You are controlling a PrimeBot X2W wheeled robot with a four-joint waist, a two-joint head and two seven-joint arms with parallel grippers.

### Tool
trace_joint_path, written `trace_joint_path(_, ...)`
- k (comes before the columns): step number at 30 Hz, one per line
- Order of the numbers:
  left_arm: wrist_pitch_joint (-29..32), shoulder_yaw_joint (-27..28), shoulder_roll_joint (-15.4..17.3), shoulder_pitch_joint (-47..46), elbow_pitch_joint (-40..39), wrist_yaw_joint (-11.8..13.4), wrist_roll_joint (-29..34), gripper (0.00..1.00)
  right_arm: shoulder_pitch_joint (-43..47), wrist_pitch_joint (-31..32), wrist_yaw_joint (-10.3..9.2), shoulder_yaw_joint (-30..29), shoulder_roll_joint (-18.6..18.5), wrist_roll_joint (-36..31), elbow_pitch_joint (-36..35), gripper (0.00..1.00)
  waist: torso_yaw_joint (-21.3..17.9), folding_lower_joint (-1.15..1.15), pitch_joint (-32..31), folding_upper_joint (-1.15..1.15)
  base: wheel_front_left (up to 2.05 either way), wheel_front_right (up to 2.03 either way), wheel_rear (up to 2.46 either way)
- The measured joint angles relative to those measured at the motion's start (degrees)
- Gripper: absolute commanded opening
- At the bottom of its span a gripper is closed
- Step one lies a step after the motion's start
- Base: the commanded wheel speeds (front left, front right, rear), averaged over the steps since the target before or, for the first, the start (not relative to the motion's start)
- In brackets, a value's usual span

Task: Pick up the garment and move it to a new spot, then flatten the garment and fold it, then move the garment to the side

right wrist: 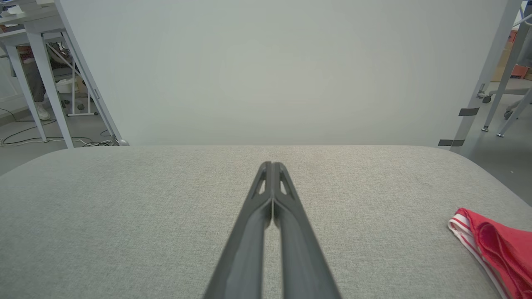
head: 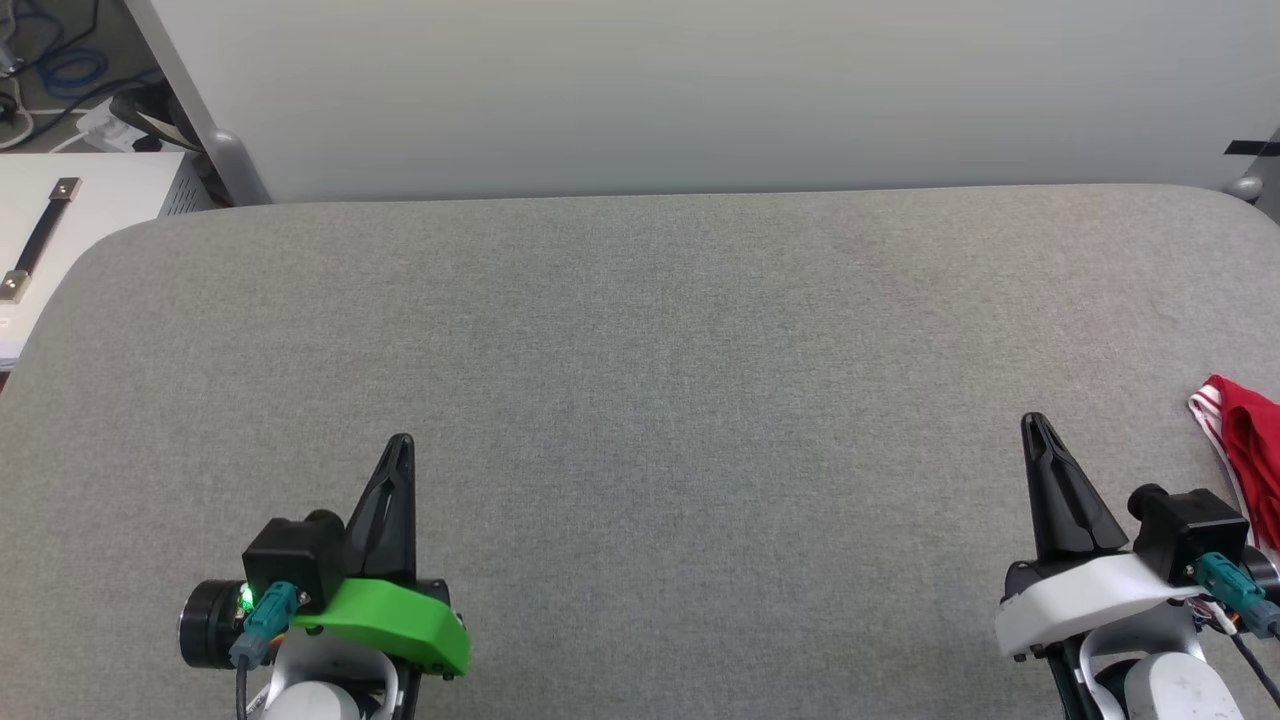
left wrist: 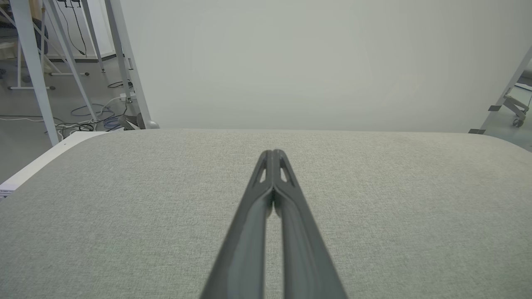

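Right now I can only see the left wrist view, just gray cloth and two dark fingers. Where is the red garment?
Observer: In the head view the red garment lies bunched at the right edge of the gray table.
Operator: Is my other arm close to it?
Observer: The right gripper, jaws shut, sits just left of it, and its fingers are not touching the cloth.
Operator: Is it all red?
Observer: No. The right wrist view shows red-and-white striped trim along the edge nearest that gripper.
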Motion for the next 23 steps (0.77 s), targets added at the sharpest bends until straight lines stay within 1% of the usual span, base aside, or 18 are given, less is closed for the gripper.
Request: trace_joint_path(23, 2.55, 0.32, -0.23, 0.01, -1.11, 1.25, 2.12, 0.00, 0.65, 2.74, 0.00, -0.02, 0.56, -2.45, -0.85, 0.00, -0.01, 0.00, -0.67, 0.00, 0.00, 0.00, 0.00)
